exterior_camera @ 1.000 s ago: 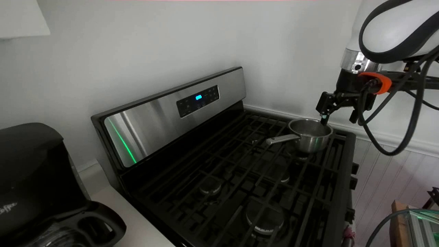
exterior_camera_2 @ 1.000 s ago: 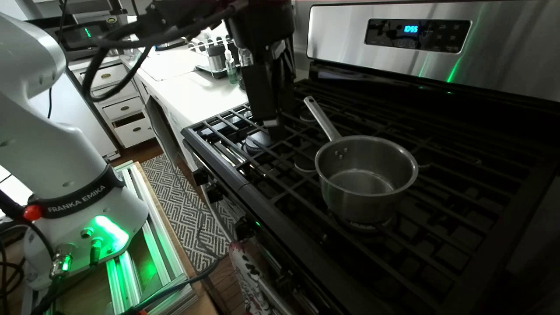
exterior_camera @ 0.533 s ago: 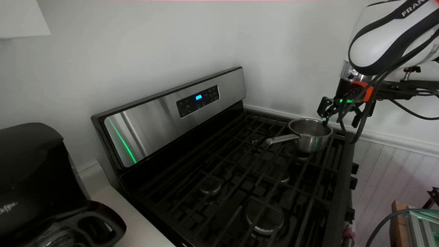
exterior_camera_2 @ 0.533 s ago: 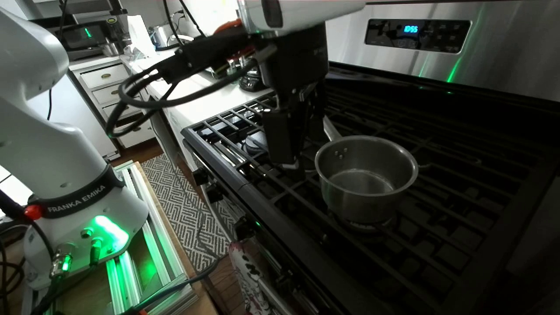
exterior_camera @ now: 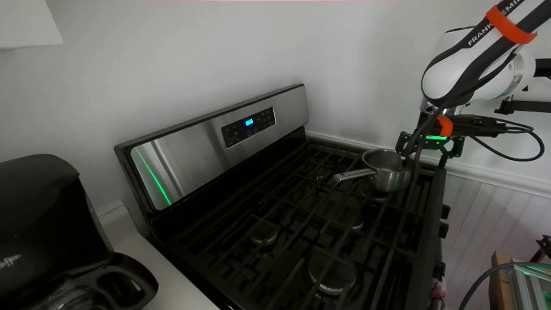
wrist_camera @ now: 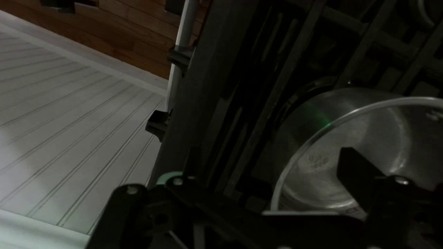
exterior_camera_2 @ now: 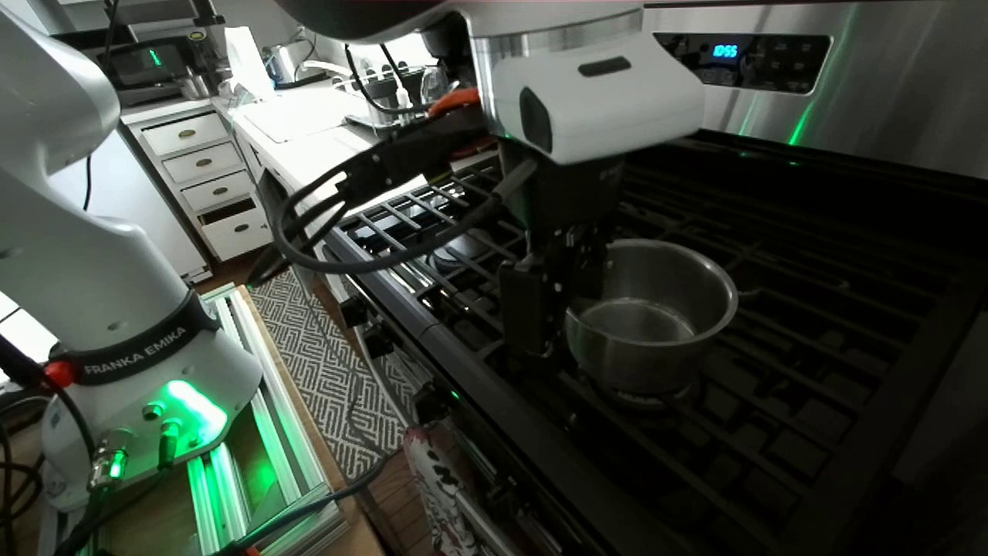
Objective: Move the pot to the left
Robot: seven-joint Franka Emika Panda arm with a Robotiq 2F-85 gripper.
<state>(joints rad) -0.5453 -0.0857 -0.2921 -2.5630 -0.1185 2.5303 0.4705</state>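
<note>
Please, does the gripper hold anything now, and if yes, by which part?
Nothing is held: the gripper is open at the pot, its jaws apart.

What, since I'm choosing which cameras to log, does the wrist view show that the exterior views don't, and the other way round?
Wrist view only: the pale baseboard bordering the grooved wall panel, and a faint mark on the inside floor of the pot.

Exterior views only: the lit clock display, in both; the pot handle and a coffee maker, in an exterior view.

Shared: pot, burner grates and gripper appear in all three; the wall panel also shows in an exterior view.
</note>
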